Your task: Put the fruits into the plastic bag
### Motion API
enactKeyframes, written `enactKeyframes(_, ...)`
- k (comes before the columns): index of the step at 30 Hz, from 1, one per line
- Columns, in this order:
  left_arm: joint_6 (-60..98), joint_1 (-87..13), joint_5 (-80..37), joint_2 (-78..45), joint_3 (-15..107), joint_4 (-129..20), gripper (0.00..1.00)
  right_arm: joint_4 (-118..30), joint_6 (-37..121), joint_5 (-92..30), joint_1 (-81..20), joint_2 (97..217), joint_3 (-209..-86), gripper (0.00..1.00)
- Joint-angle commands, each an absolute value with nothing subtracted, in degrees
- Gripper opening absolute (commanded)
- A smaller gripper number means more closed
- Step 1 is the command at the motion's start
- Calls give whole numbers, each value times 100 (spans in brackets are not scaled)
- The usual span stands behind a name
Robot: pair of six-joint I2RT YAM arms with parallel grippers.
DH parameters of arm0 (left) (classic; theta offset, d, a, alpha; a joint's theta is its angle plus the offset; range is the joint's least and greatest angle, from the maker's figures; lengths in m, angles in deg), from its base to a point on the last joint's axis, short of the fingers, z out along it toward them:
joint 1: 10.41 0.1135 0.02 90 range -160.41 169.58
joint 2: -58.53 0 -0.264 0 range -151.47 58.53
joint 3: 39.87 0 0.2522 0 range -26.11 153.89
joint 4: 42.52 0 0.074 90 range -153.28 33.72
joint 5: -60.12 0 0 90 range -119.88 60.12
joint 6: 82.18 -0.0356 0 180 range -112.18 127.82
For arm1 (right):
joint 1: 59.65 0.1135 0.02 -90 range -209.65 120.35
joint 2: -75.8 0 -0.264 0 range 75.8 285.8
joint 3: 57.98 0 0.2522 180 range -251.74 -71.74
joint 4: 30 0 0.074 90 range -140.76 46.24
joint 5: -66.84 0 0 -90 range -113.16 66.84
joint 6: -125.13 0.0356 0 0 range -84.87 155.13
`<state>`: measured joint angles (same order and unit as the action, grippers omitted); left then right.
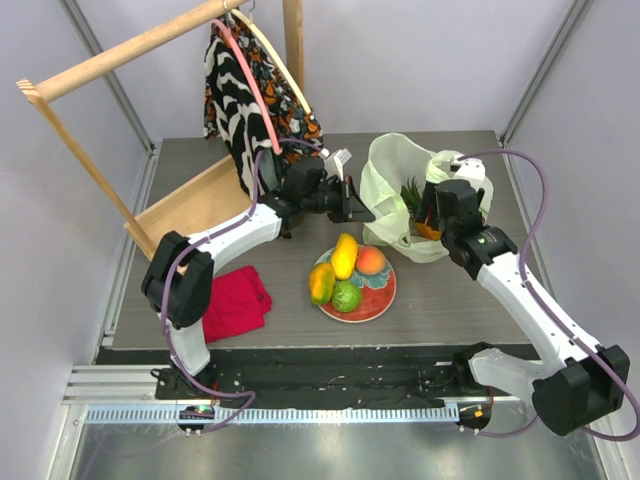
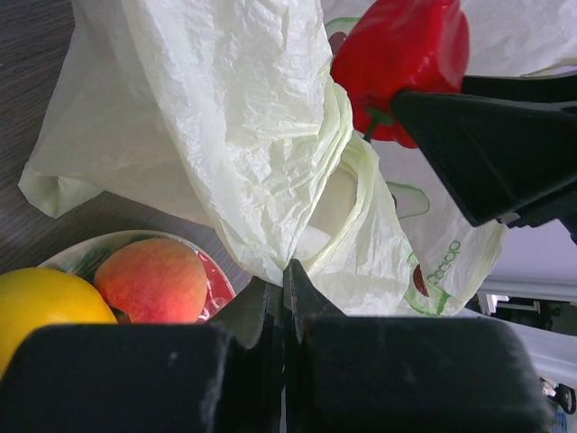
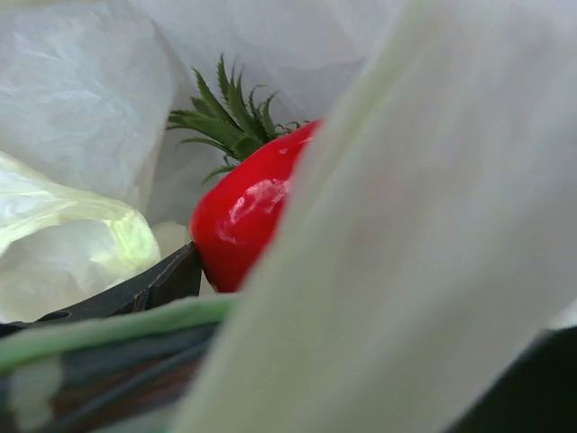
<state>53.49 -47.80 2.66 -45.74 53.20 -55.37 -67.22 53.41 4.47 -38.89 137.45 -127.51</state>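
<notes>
Left jaws pinch plastic bag [image 2: 234,135] beside plate [image 2: 215,287].

Crinkly, pale yellow-green plastic bag [image 1: 385,185] stands open at far right. At its mouth sit a green-crowned pineapple [image 3: 230,117] and a glossy red pepper [image 3: 243,216]. Two yellow mangoes [image 1: 344,256], a peach [image 1: 371,260] and a green round fruit [image 1: 346,296] cluster just nearer, left.

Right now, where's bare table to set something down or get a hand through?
Free: the near-right table between plate and right arm; a strip between red cloth and plate. Crowded: centre-back, where the left gripper pinches the plastic bag and the right gripper holds the red pepper at its mouth.
</notes>
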Motion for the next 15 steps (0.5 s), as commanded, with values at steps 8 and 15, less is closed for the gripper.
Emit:
enactKeyframes(8, 5221, -4742, 300, -4263, 5343, -5602, 0, -6494, 5218, -65, -3917, 14856, -12895, 1)
enactKeyframes(15, 5212, -4742, 308, -4255, 5335, -5602, 0, -6520, 5253, -444, -3970, 15683, -13036, 1)
